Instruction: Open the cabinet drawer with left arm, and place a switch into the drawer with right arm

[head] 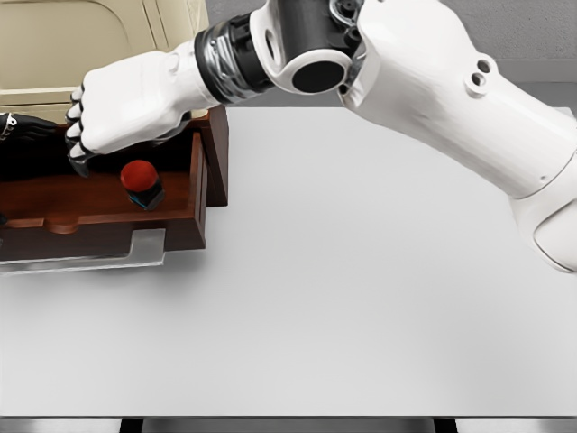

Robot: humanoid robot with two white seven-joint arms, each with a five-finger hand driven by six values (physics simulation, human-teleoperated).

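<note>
The dark wooden drawer (200, 185) stands pulled out at the table's left edge. Inside it lies the switch (141, 183), a red button on a black base, near the drawer's right wall. My right hand (83, 144) hovers just above and to the left of the switch, back of the hand up. Its fingers hang down loosely and hold nothing. The right arm (433, 81) reaches across from the upper right. At the far left edge a dark shape (22, 128), perhaps my left hand, sits behind the drawer, mostly cut off.
The beige cabinet (81, 41) rises behind the drawer at the upper left. A pale handle (90, 255) runs along the drawer's front. The white table (361, 289) stretches to the right and toward me.
</note>
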